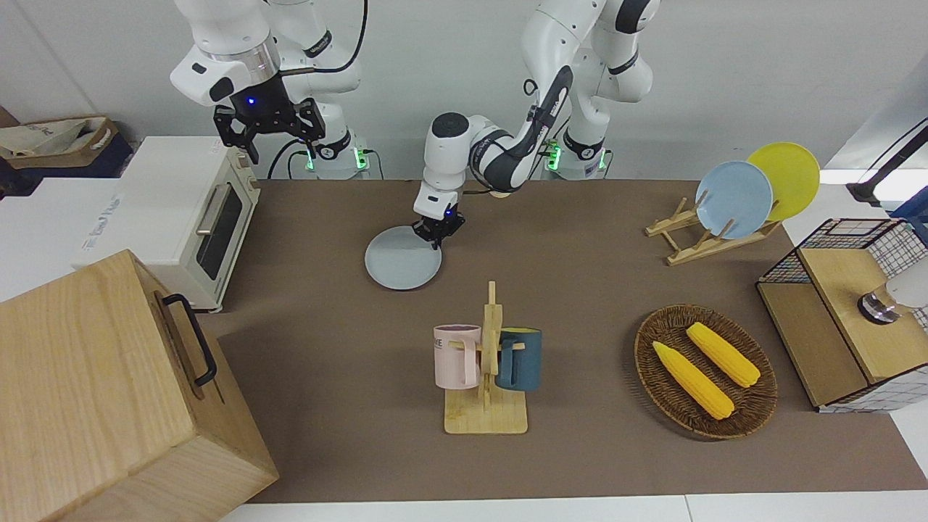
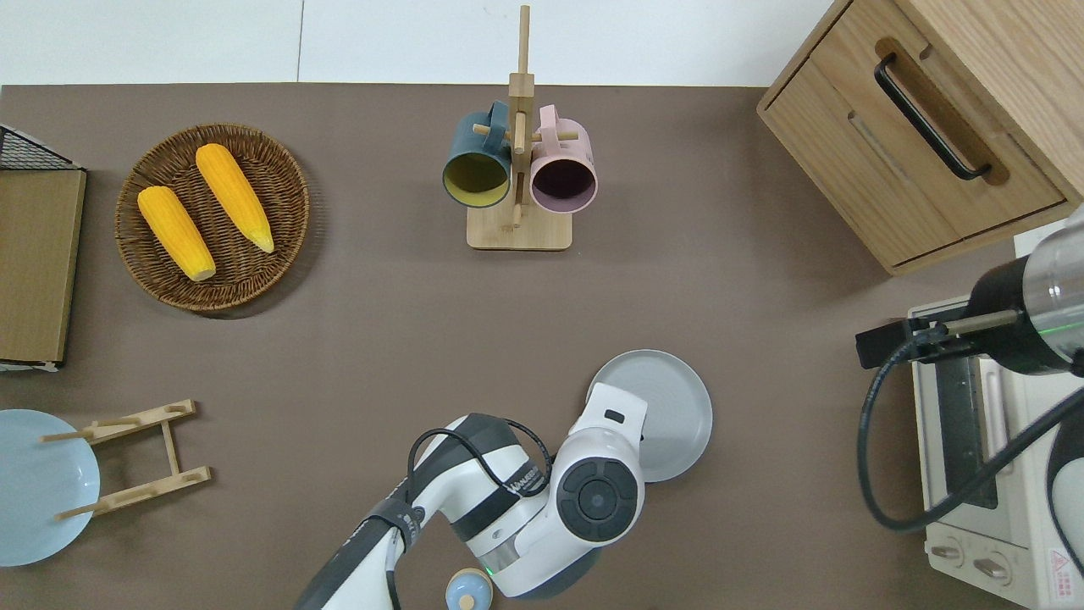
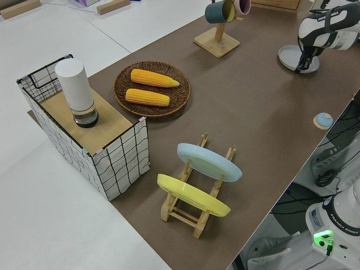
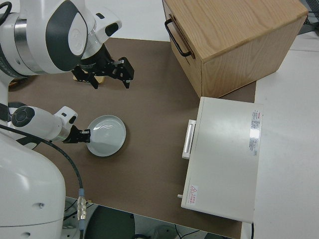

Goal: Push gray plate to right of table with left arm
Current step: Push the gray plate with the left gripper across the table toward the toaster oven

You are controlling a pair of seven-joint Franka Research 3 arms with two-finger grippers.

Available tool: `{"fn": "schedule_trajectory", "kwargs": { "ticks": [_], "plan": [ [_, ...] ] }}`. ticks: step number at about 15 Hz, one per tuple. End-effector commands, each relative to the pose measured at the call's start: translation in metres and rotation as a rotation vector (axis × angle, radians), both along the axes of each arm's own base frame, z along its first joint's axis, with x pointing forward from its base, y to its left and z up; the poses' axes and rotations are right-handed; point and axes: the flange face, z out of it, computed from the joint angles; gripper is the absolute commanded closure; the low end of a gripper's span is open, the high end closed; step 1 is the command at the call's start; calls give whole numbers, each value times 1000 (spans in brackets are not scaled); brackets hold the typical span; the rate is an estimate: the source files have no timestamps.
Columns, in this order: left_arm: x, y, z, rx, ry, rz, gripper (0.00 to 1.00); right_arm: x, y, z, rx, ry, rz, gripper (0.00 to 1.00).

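Three plates: one gray plate (image 1: 402,258), one blue plate (image 1: 734,199), one yellow plate (image 1: 790,174). Two corn cobs (image 1: 692,379) in one basket (image 1: 754,413). Two mugs (image 1: 457,355) on one rack (image 1: 487,406). Two claws (image 1: 437,230)
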Motion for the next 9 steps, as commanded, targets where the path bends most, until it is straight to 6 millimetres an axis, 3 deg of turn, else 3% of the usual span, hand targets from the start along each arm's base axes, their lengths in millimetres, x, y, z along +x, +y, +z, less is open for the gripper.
{"fn": "schedule_trajectory", "kwargs": {
  "ticks": [1,9],
  "plan": [
    [-4,-40,-23,7,-21,11,1000,-2,-2,4,9,5,-6,17],
    [2,-54,-16,-17,-37,44,976,-2,-2,4,9,5,-6,17]
  ]
}}
